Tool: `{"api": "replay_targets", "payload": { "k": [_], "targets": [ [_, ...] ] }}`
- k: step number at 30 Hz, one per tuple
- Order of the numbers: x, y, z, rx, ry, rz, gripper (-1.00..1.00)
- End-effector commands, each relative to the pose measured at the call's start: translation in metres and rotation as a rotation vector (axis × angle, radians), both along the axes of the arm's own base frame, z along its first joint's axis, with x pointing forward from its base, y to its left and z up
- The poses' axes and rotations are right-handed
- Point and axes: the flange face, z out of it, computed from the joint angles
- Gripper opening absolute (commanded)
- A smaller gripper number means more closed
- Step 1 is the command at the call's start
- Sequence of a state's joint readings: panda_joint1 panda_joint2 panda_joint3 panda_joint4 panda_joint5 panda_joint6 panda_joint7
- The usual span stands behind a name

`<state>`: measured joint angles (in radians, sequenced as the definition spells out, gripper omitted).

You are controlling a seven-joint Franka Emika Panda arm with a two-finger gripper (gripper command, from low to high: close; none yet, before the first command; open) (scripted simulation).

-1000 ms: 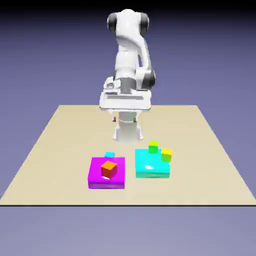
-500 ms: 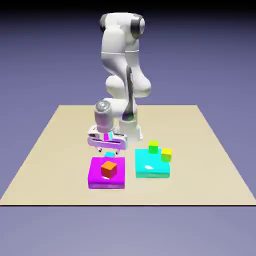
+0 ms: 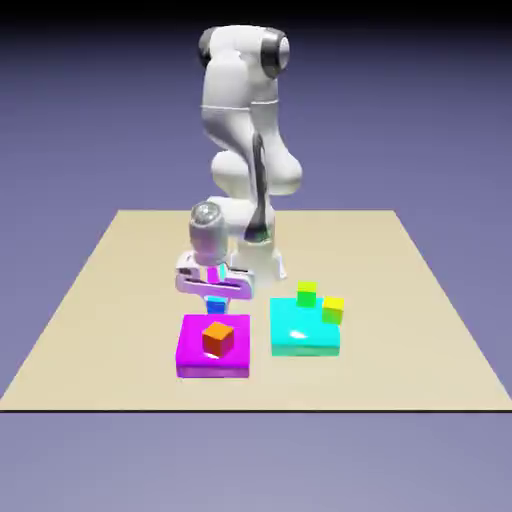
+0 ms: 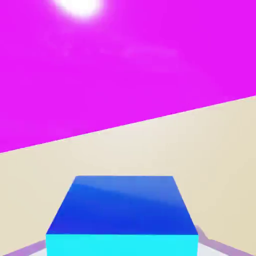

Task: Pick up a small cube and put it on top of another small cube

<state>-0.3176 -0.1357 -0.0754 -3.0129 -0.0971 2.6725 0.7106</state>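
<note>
Item: my gripper (image 3: 215, 298), clenched on the small blue cube (image 4: 122, 212), sat left of centre in the exterior view, just above the magenta block (image 3: 195, 347) bearing an orange cube (image 3: 218, 338); cyan block (image 3: 300, 330) with green cube (image 3: 307, 293) and yellow cube (image 3: 333, 308) lay right of centre.

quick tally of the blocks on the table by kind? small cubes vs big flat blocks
Small cubes: 4 (orange cube, green cube, yellow cube, blue cube between the gripper's fingers)
Large flat blocks: 2 (magenta block, cyan block)
Total: 6
</note>
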Motion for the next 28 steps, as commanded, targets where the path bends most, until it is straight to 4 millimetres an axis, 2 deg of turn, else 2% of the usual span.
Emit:
{"api": "replay_targets", "payload": {
  "k": [1, 2, 9, 18, 20, 24, 25, 26, 27, 28],
  "targets": [
    [0.0, 0.0, 0.002, 0.0, 0.0, 0.0, -1.0],
    [0.0, 0.0, 0.002, 0.0, 0.0, 0.0, -1.0],
    [0.091, 0.005, 0.046, 0.011, -0.013, 0.38, -1.0],
    [0.194, 0.039, 0.122, 0.0, 0.0, 0.849, -1.0],
    [0.195, 0.04, 0.123, 0.0, 0.0, 0.854, -1.0],
    [0.188, 0.035, 0.062, 0.0, 0.0, 0.854, -1.0],
    [0.186, 0.034, 0.054, 0.0, 0.0, 0.854, -1.0],
    [0.186, 0.034, 0.054, 0.0, 0.0, 0.854, 1.0],
    [0.186, 0.034, 0.054, 0.0, 0.0, 0.854, 1.0],
    [0.189, 0.035, 0.069, 0.0, 0.0, 0.854, 1.0]
  ]
}}
